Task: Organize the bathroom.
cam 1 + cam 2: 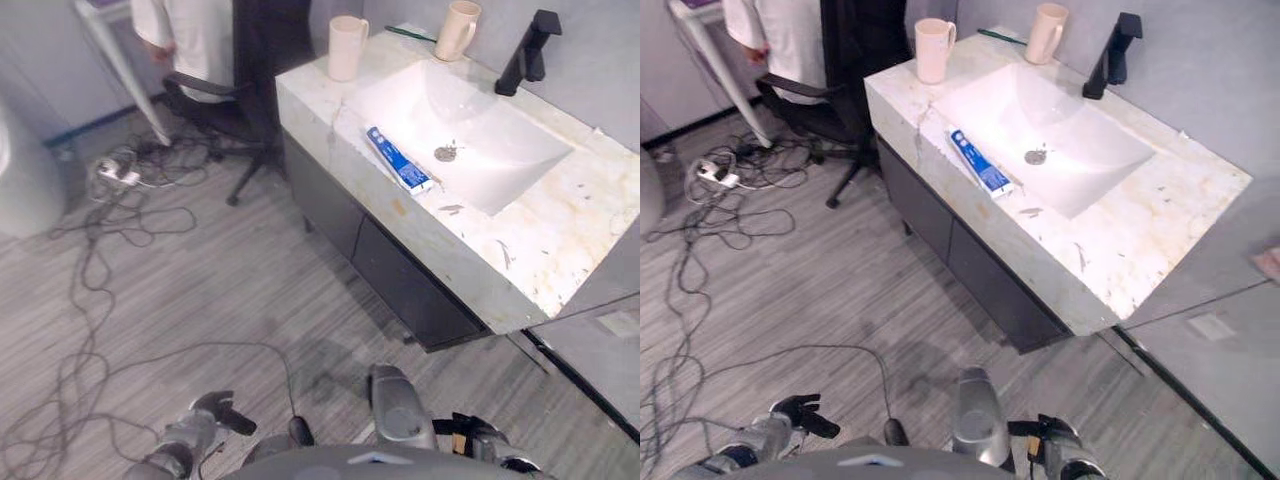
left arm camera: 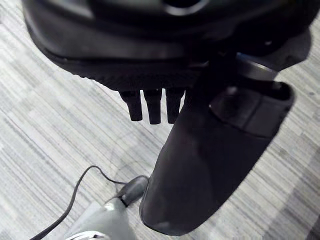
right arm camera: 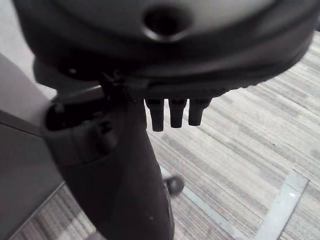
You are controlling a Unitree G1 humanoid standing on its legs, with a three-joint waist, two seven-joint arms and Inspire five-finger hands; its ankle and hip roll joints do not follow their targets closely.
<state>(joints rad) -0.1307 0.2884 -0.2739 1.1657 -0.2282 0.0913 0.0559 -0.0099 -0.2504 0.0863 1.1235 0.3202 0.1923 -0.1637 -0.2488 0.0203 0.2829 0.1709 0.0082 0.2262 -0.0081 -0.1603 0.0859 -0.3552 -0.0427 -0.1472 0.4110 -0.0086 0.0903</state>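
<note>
Marble tabletop (image 1: 560,230) with sunken white basin (image 1: 470,130). Blue toothpaste tube (image 1: 398,160) lies in front of basin, just inside tabletop's front edge. Two cream mugs at far edge: one (image 1: 346,47) at far left corner, other (image 1: 458,30) behind basin, green toothbrush (image 1: 410,33) lying between them. Black tap (image 1: 528,50) at basin's far right rim. Left hand (image 1: 222,412) low over grey floor (image 1: 200,290), fingers relaxed, holding nothing. Right hand (image 1: 490,440) low too, fingers straight, empty. Person (image 1: 195,40) on office chair (image 1: 225,110) beyond tabletop's left end.

Office chair (image 1: 235,105) with seated person (image 1: 195,30), floor cables (image 1: 90,250) (tangled) beside vanity.
</note>
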